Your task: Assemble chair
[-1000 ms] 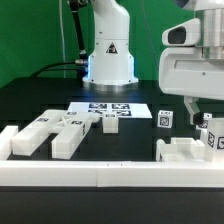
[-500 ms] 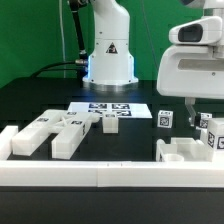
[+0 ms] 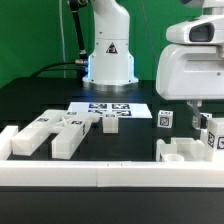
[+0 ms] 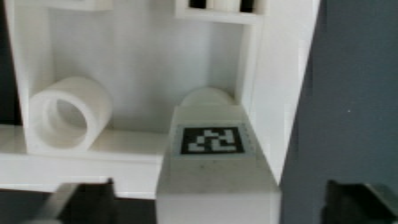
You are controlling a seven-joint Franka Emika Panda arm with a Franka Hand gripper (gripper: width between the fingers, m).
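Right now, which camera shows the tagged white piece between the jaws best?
The wrist view: the tagged white piece fills the middle, its tag sharp, with the jaws open on either side. The exterior view shows the piece only small, near the exterior view's right edge, below the arm.

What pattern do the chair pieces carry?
Black-and-white square tags on white; clearest in the wrist view.

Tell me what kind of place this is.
Probably a robotics lab test bench: a white robot arm stands on a black table, a marker board of printed tags lies flat, and tagged white chair pieces sit by a white rail.
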